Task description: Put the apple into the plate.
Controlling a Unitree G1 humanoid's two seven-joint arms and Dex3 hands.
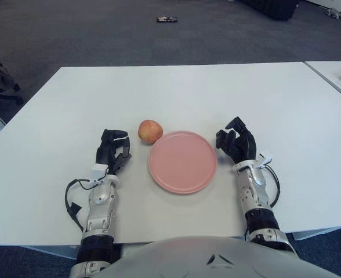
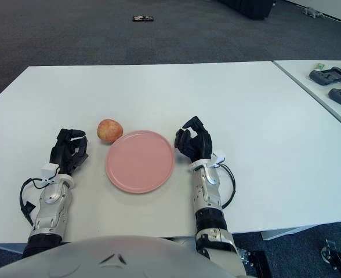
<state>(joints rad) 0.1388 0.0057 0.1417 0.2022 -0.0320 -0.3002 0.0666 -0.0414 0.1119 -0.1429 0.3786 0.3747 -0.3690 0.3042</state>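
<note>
The table [image 1: 176, 92] is plain white, with no pattern. The plate [image 1: 182, 161] is uniform pink. The apple [image 1: 150, 131] is red blended with yellow-orange patches. The left hand [image 1: 113, 151] has black fingers with black tips; its forearm is silver-grey with black cabling and a white block at the wrist. The right hand [image 1: 235, 141] is black, on a matching silver-grey forearm. The floor [image 1: 101, 35] is dark grey carpet.

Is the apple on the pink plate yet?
Not yet. The apple sits on the white table, just beyond the plate's upper-left rim. The plate has nothing on it. Neither hand holds the apple.
</note>
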